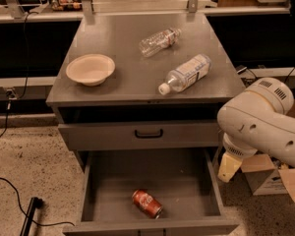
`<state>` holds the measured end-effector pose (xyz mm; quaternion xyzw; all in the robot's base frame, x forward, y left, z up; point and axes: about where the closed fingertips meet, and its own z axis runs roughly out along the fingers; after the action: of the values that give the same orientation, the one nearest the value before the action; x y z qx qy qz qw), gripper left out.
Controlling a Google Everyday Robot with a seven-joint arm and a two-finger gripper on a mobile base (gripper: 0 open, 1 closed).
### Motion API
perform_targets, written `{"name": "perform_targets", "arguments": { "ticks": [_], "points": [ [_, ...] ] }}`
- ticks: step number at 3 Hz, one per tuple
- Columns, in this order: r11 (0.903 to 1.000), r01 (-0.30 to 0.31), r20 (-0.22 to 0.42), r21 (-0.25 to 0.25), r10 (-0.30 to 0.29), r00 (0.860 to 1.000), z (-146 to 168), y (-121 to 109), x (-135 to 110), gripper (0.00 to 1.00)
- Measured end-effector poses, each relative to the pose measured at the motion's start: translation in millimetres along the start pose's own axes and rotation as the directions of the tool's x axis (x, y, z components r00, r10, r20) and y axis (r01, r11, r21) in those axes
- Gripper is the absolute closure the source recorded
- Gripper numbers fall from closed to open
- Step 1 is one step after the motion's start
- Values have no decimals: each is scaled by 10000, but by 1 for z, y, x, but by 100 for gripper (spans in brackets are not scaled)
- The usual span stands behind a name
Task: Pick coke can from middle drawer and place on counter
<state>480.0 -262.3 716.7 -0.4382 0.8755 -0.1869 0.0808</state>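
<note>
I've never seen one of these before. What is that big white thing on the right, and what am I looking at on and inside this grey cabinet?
The big white shape is the robot's arm. The cream piece at its lower end is the gripper, the part that grabs things. It hangs beside the right wall of the open middle drawer, and I see nothing held in it. There is one camera, looking down at the cabinet from the front. A red coke can lies on its side on the drawer's floor, near the front. On the counter above sit a pale bowl, a small clear bottle and a larger bottle, both lying down. The upper drawer front, with its black handle, is shut.
</note>
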Motion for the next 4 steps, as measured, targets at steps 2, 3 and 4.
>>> {"name": "perform_targets", "arguments": {
  "ticks": [2,3,4],
  "points": [
    [9648,-698,781,-2534,924,9927,28,39,-27,0],
    [9440,-1341,1458,-3014,1846,9719,33,102,-50,0],
    [9402,-1440,1918,-3088,2099,9587,39,123,-65,0]
  ]
}}
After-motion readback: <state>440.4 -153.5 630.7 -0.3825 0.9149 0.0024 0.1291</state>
